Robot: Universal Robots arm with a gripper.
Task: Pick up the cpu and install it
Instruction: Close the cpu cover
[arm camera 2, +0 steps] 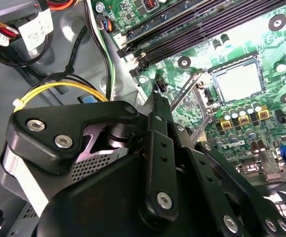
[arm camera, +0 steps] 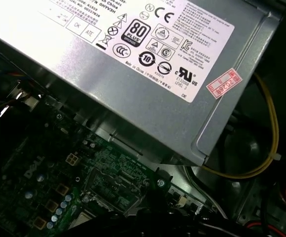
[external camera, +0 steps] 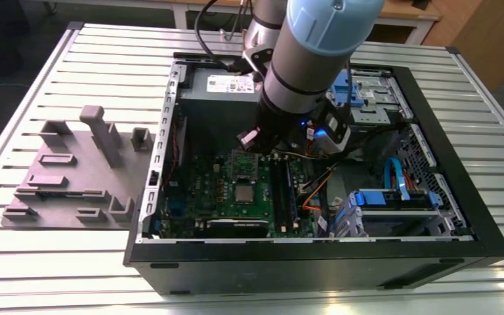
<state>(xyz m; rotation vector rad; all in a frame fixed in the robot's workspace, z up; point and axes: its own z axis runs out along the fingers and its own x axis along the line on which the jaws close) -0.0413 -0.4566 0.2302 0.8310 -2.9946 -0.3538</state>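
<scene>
The cpu (external camera: 246,191) is a small silvery square lying flat in the socket on the green motherboard (external camera: 204,197), inside the open computer case (external camera: 322,262). In the second wrist view the cpu (arm camera 2: 236,81) shows as a pale grey square inside its socket frame, with the thin metal lever (arm camera 2: 190,91) raised beside it. The socket's metal frame (external camera: 246,164) stands upright just behind the chip. My gripper (external camera: 274,146) hangs above the board near that frame, apart from the chip. Its black body (arm camera 2: 155,148) is in the foreground of the second wrist view.
A large grey power supply (arm camera: 148,74) with a white label sits at the back of the case. Memory slots (arm camera 2: 197,29), yellow and black cables (arm camera 2: 59,89) and blue drive bays (external camera: 392,200) crowd the case. A grey fixture block (external camera: 77,170) lies on the slatted table at the exterior view's left.
</scene>
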